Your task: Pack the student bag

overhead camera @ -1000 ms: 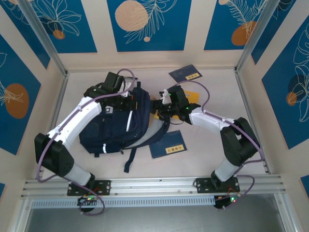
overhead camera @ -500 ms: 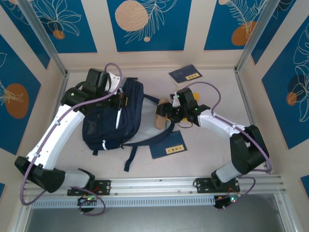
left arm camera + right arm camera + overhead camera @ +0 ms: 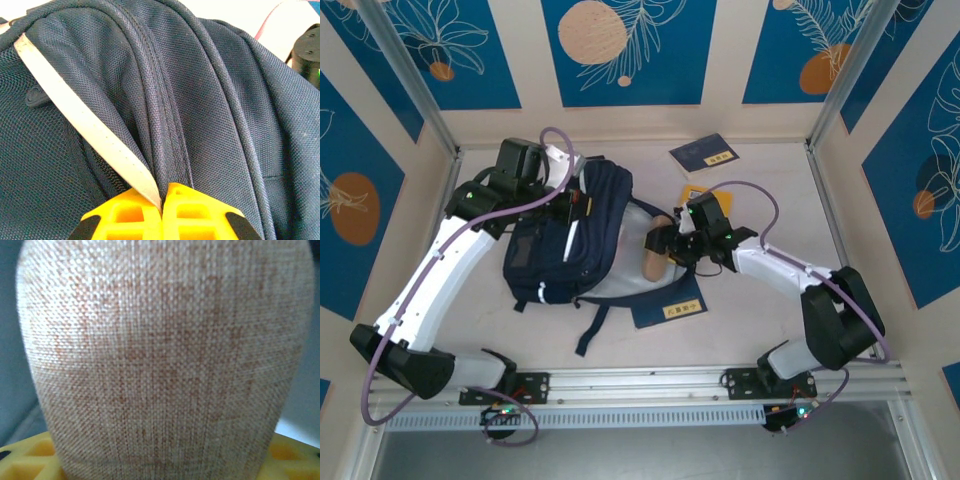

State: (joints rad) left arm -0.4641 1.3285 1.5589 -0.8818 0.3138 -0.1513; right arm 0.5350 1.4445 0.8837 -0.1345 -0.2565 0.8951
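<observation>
L end effector (image 3: 572, 207) is seen pressed together on the student bag (image 3: 560, 255); in the L wrist view its yellow fingers (image 3: 130, 215) are shut tight on a fold of navy fabric right beside the white stripe (image 3: 75, 120), w/ the stripe's end caught between them. Clock dirs are taken from the top view, 12 = far wall, 6 = arm bases. The bag is held open on the worktop (image 3: 720, 340), its front lifted by the L end effector, L of centre at approx 9 o'clock, its top end toward 12 where the pinch is made; a pale grey panel (image 3: 625, 262) is spread from its side toward 3 o'clock; a dark strap (image 3: 592, 325) is trailed toward 6.

R end effector (image 3: 668, 243) is held near centre, pointed toward 9 o'clock; a beige woven pouch (image 3: 655, 262) is gripped between its yellow fingers (image 3: 30, 455), jaws partway apart around it; the pouch is placed just at the 3 o'clock edge of the grey panel; whether it touches the panel can't be told.

A navy booklet (image 3: 704, 153) is laid at approx 1 o'clock, well apart from the bag; a 2nd navy booklet (image 3: 670, 305) w/ a yellow label is laid at approx 5 o'clock, just beside the bag, one corner tucked under it.
</observation>
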